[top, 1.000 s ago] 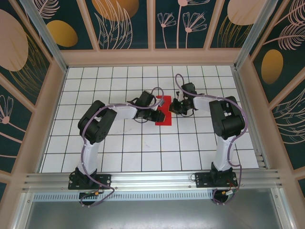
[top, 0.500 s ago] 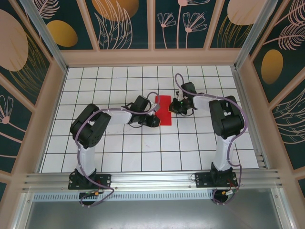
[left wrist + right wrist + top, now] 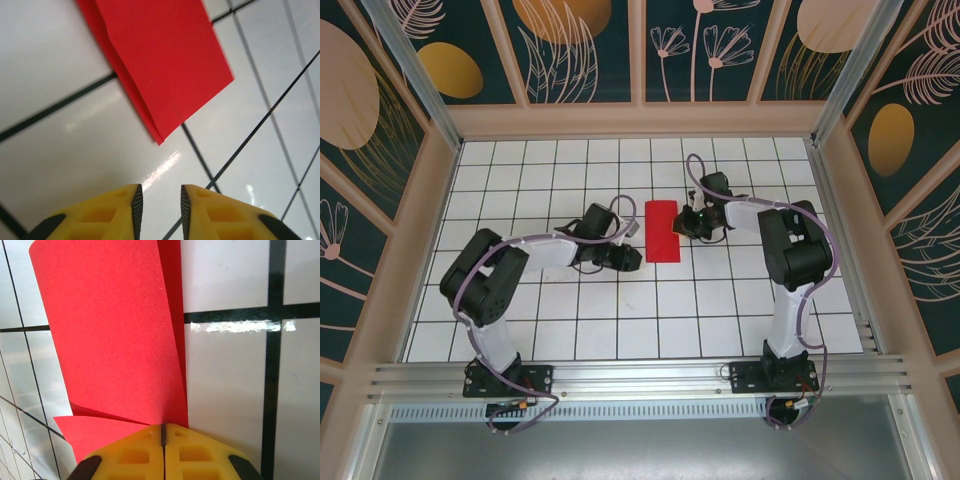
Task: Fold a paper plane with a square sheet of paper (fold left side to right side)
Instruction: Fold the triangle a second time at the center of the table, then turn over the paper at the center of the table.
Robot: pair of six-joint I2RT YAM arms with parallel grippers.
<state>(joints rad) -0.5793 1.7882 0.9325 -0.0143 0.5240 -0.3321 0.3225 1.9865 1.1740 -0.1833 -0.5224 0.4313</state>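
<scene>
My left gripper [image 3: 626, 257] sits low over the tabletop [image 3: 570, 320], left of centre, just beside the near-left corner of the square sheet of paper [image 3: 661, 230] but not touching it. From the left wrist, its yellow fingertips [image 3: 159, 200] are parted by a narrow gap with nothing between them, and bare white tile lies under them. Ahead of them the red sheet [image 3: 160, 55] lies doubled, with two layers showing along its left edge and one pointed corner resting on white tile.

From above, the paper is a narrow upright rectangle about one tile wide, lying around the middle of the tabletop and slightly toward the far edge.

My right gripper [image 3: 688, 222] is at the sheet's right edge. From the right wrist, its fingers [image 3: 162, 432] are pressed together, pinching the paper [image 3: 110, 335] at that edge. The upper layer bows up off the lower one, whose corner pokes out to the left near my fingertips.
</scene>
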